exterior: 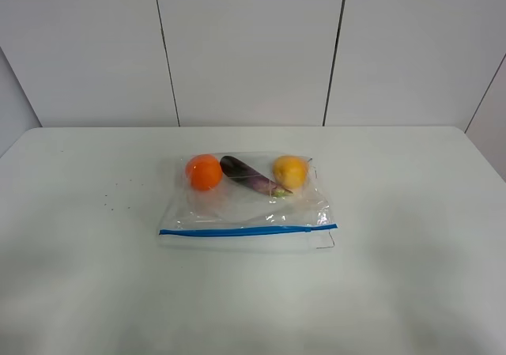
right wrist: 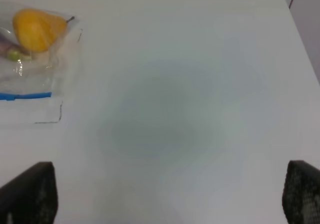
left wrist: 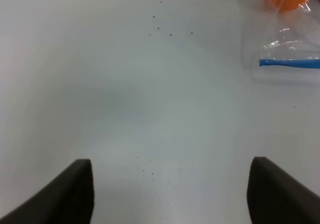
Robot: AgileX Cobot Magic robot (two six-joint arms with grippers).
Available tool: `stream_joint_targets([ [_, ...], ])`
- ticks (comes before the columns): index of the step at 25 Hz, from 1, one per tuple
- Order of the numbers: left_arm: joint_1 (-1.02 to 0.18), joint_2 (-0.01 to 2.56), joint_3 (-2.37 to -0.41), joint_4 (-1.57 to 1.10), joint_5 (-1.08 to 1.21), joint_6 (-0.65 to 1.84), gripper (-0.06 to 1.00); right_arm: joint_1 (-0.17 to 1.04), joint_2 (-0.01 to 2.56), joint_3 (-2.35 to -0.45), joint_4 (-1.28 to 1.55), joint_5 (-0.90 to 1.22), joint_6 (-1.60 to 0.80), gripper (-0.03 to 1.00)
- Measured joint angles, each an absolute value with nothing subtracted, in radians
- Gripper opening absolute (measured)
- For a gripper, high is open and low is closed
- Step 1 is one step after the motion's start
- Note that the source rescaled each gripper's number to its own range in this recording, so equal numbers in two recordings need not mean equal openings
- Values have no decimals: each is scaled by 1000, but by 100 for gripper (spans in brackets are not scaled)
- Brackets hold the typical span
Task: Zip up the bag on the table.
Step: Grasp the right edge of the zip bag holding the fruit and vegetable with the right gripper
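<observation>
L gripper (left wrist: 171,161), R gripper (right wrist: 170,166): jaws wide apart, empty, above bare table (exterior: 411,292), neither touching bag (exterior: 237,209). Bag flat at table centre; blue strip (exterior: 247,231) on 6 o'clock edge, orange (exterior: 204,171) at 11, eggplant (exterior: 251,176) at 12, yellow fruit (exterior: 290,171) at 1. Likely risks: slick film sliding w/ the pull if one end left unpinned; strip bunching; round fruit rolling, shifting bag. Sealed or not: cannot tell. Table white, matte; specks (exterior: 118,193) at 9 of bag. Beyond, at 12: pale panelled wall (exterior: 249,47).
</observation>
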State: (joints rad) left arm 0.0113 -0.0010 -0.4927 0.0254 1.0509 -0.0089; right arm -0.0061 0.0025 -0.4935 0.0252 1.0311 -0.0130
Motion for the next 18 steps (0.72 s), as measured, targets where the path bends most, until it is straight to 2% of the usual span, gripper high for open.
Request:
stream_joint_targets([
  [18,11,-1,-493,25,1051,-9,90,-6,28,-497,25,1031,-13,100],
])
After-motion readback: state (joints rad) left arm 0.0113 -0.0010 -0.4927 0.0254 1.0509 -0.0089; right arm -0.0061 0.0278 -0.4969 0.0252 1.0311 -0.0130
